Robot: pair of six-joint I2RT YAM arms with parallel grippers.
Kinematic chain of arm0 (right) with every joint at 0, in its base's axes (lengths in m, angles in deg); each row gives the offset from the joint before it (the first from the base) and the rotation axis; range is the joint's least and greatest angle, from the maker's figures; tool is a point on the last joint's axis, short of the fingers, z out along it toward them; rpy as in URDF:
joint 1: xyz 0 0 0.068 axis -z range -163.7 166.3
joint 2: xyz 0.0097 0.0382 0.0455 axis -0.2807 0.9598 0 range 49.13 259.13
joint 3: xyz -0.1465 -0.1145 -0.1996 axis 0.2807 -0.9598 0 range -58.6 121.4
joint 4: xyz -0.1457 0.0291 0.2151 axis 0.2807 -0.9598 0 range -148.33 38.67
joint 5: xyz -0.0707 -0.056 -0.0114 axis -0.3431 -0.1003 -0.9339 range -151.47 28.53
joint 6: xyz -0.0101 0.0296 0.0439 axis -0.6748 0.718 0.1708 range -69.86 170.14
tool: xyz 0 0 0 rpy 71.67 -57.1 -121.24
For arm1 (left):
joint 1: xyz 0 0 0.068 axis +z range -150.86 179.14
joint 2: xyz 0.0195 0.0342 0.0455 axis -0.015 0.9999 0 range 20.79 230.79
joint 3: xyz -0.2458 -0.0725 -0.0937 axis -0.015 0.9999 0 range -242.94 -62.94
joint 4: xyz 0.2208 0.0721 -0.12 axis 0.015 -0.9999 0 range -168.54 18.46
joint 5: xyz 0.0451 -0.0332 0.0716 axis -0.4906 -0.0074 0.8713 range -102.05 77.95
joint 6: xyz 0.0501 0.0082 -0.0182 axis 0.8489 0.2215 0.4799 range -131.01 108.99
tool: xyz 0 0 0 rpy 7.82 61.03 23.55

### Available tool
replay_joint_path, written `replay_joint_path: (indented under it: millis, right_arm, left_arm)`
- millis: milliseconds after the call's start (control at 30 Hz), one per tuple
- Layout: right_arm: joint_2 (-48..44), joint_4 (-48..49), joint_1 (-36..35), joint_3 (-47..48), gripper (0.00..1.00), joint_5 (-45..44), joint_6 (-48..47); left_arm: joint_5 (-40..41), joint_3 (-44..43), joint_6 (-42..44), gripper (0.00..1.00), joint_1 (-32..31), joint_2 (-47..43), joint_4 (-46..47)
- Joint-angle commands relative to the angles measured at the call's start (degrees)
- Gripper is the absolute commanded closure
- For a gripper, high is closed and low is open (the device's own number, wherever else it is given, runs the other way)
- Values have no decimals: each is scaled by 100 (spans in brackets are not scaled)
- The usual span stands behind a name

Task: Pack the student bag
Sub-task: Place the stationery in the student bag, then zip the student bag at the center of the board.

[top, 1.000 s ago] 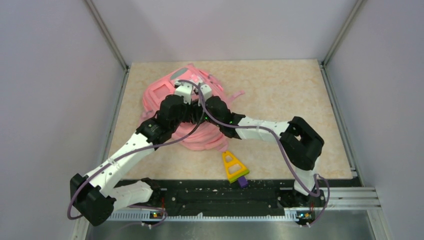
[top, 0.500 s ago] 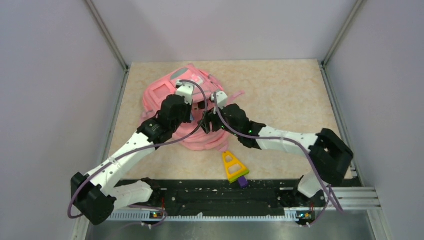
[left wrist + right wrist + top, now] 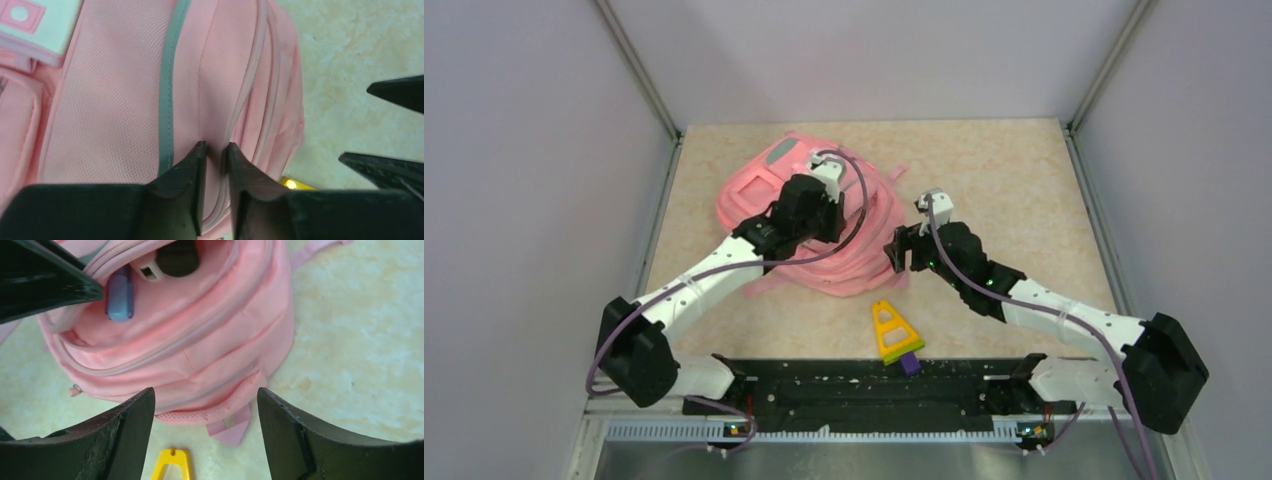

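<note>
While the wide tan bench holds everything, the student bag lies on its back left part. The bag is soft and pink and much bigger than anything else. One of its zips is open, so you can look inside.

The left fingers are almost shut and pinch a fold of the bag's pink cloth, just beside a grey zip line. The right fingers are spread wide and hold nothing. They hang just beside the bag, near its open mouth.

A yellow triangle ruler lies on the bench near the bag and is not packed yet. A blue thing sits inside the open mouth, so I think some packing is done. A little purple thing touches the near end of the ruler. I think both of them have to go in, and then the zip must be closed.

A white and pink patch on the bag shows a round shape, but I can read no words or names anywhere.
</note>
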Motion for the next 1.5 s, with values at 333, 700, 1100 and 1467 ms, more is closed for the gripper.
replay_joint_path:
  millis: [333,700,1100,1467]
  right_arm:
    - [-682,-12,240,-465,25,-78,63]
    - [-865,-6,240,-595,28,134,329]
    - [-1150,-165,240,-800,29,66,485]
    - [-1065,-157,240,-769,29,105,502]
  left_arm:
    - [233,2343,-245,18,-84,-2822,809]
    - [544,3112,-885,46,219,-2835,1894]
    - [323,3244,-1370,59,729,-2568,1969]
    - [-2,4045,-1520,57,771,-3447,2266]
